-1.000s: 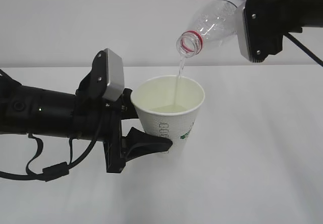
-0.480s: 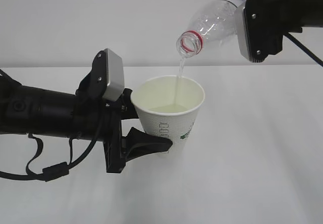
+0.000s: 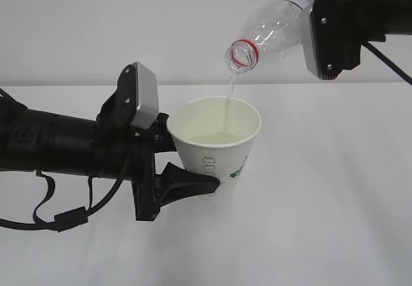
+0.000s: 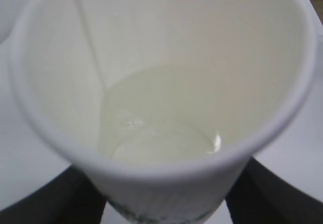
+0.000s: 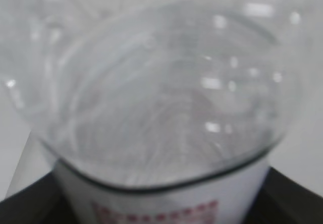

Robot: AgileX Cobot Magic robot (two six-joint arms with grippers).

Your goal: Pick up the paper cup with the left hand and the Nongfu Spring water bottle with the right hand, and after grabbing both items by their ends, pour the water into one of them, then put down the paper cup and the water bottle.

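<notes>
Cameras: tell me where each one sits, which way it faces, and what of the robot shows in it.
Exterior view: at the table's front, slanting down; sees the left hand gripping the paper cup, the right hand tipping the water bottle.
Left wrist view: behind the cup, looking into it at the water; dark fingers at the bottom corners.
Right wrist view: pressed against the bottle; dark finger edges low.
Shared: exterior and left wrist views both show the cup's inside.

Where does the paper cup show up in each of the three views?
Exterior view: paper cup at centre, held by the left hand.
Left wrist view: fills the frame, seen from above.
Right wrist view: not in it; the bottle blocks everything.
Shared landmark: the water stream.
</notes>
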